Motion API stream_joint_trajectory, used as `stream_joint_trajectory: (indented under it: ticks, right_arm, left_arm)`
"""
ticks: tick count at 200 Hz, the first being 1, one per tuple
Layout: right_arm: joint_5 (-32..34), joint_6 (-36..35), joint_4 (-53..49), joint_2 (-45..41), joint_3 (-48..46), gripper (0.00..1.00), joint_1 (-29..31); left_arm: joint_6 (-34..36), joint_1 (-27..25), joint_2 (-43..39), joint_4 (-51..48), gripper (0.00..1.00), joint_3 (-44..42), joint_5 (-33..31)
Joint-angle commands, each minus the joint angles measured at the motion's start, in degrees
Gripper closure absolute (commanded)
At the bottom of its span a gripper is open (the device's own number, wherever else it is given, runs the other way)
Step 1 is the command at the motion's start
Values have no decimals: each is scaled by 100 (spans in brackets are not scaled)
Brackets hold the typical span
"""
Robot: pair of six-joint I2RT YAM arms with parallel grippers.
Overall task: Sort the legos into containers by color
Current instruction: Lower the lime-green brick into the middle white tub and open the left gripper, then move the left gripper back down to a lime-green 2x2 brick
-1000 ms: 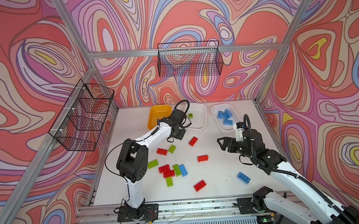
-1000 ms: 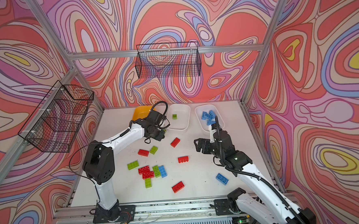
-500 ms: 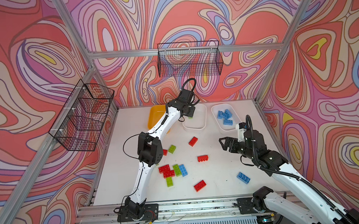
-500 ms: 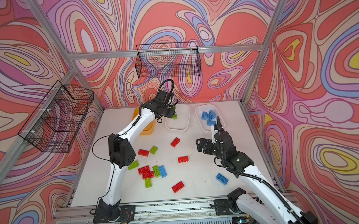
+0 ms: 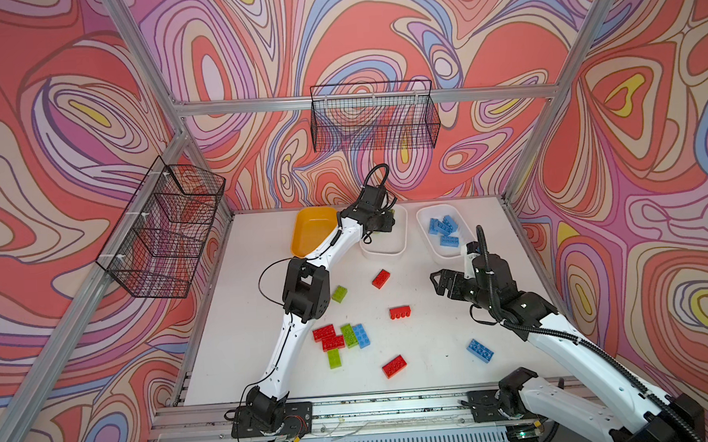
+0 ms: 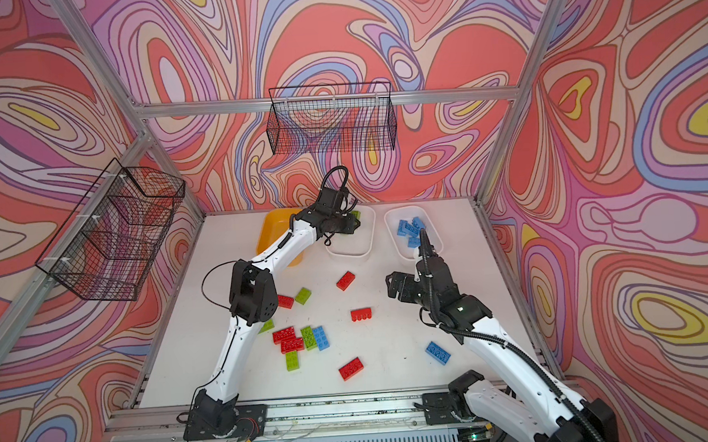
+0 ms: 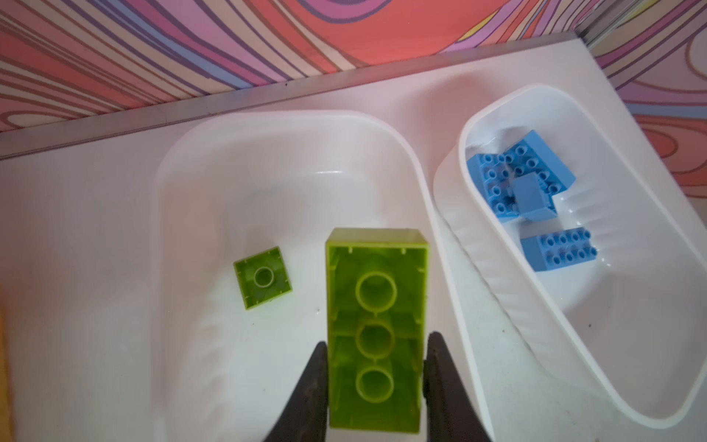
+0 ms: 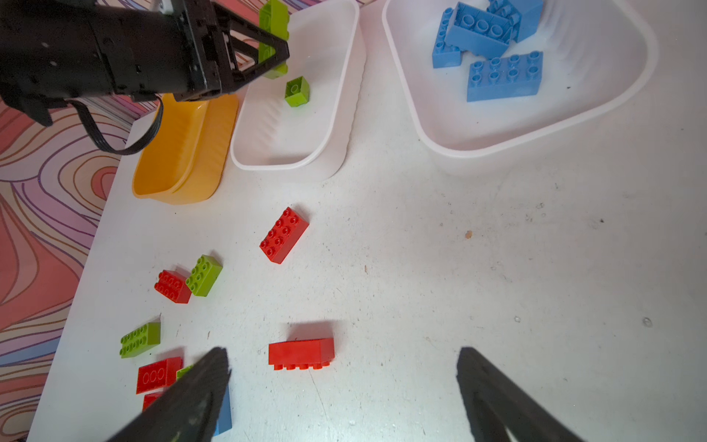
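Note:
My left gripper (image 7: 377, 340) is opening to let go of a lime green lego (image 7: 377, 275) above the middle white container (image 5: 383, 251), studs away from the camera. A small green lego (image 7: 262, 277) lies inside that container. The right white container (image 5: 428, 237) holds several blue legos (image 5: 442, 228). Left of both stands the yellow-orange container (image 5: 309, 232); what I see of its inside is bare. My right gripper (image 8: 342, 356) hangs open over the table near a red lego (image 8: 300, 354) lying on its side. Red, green and blue legos (image 5: 337, 339) are scattered on the table.
Black wire baskets hang on the back wall (image 5: 374, 117) and the left wall (image 5: 165, 227). A lone blue lego (image 5: 479, 350) lies near my right arm. The left arm's elbow (image 5: 306, 291) stands over the loose bricks. An aluminium rail (image 5: 374, 404) runs along the table's front.
My left arm has swung from low over the table, beside a red lego, back and up over the middle white container with the green lego. The right arm has barely moved.

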Motion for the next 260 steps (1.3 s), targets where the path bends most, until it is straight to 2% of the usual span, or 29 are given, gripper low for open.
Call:
stream_joint_trajectory:
  ticks: [1, 17, 23, 46, 71, 93, 137, 155, 169, 207, 260]
  right_arm:
    - [100, -29, 83, 57, 86, 2, 18]
    - [108, -29, 37, 58, 143, 2, 23]
    - [119, -29, 18, 55, 161, 2, 23]
    - [112, -21, -43, -26, 195, 2, 17]
    - [84, -20, -89, -56, 218, 2, 25]
    - [-84, -24, -102, -71, 245, 2, 19]
    - [-534, 72, 13, -154, 211, 2, 35]
    - [-674, 89, 85, -112, 206, 2, 34]
    - [-829, 88, 106, -49, 234, 2, 29]
    - [-999, 112, 204, -161, 149, 2, 44]
    - [-1178, 205, 221, -114, 154, 2, 118]
  left_arm:
    - [-354, 25, 217, 582, 45, -31, 246]
    - [-360, 29, 215, 660, 26, -31, 359]
    - [-359, 24, 196, 649, 23, -30, 367]
    - [-352, 29, -143, 660, 22, -322, 403]
    - [-514, 29, -1147, 1106, 22, -1650, 309]
    - [-498, 12, -2255, 1324, 23, -3197, 90]
    - [-327, -58, -4409, 996, 23, -5962, -917]
    - [-263, -127, -5024, 721, 23, -6747, -1458]
    - [-271, -134, -5356, 620, 23, -7243, -1651]
    - [-394, -156, -5974, 479, 23, -8076, -1809]
    - [-263, -156, -6187, 453, 23, -8347, -1903]
